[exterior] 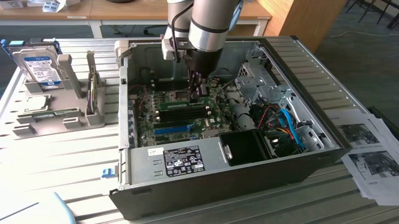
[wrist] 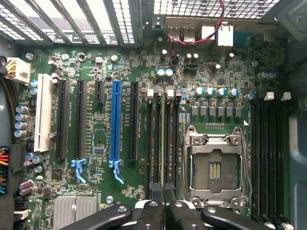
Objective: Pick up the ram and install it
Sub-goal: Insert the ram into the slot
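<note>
The ram is seen edge-on as a thin green strip, lined up with the black memory slots beside the CPU socket. My gripper is shut on its upper edge, its black fingers pressed close on either side. In the exterior view the gripper reaches down into the open computer case, and the ram lies level at the slots on the motherboard. I cannot tell whether it is fully seated.
A bright blue slot and a white slot lie beside the memory slots. Cables and a black shroud fill the case's right side. A hard drive stands in a grey rack outside. Papers lie at the right.
</note>
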### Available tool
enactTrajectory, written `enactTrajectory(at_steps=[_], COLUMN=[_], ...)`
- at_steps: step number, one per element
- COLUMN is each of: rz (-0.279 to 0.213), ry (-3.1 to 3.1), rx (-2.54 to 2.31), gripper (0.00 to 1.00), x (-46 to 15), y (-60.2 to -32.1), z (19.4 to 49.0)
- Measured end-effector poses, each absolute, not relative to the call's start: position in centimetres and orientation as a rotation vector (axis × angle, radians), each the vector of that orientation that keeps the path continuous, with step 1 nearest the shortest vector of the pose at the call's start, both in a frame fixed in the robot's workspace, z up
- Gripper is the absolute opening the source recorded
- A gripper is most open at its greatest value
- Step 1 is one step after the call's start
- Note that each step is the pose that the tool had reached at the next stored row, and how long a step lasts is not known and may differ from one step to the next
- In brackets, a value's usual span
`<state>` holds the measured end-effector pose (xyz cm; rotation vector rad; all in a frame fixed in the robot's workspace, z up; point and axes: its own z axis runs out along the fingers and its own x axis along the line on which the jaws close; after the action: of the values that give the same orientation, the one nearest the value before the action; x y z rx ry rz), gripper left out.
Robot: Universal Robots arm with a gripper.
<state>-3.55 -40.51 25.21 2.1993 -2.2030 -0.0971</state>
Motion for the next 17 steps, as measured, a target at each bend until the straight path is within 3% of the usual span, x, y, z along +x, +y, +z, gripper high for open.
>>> enactTrajectory(at_steps=[17], rz=[-0.097], ry=[-2.203], rx=[2.199], gripper=[0.11], x=[-3.49], y=[-41.06], z=[25.21])
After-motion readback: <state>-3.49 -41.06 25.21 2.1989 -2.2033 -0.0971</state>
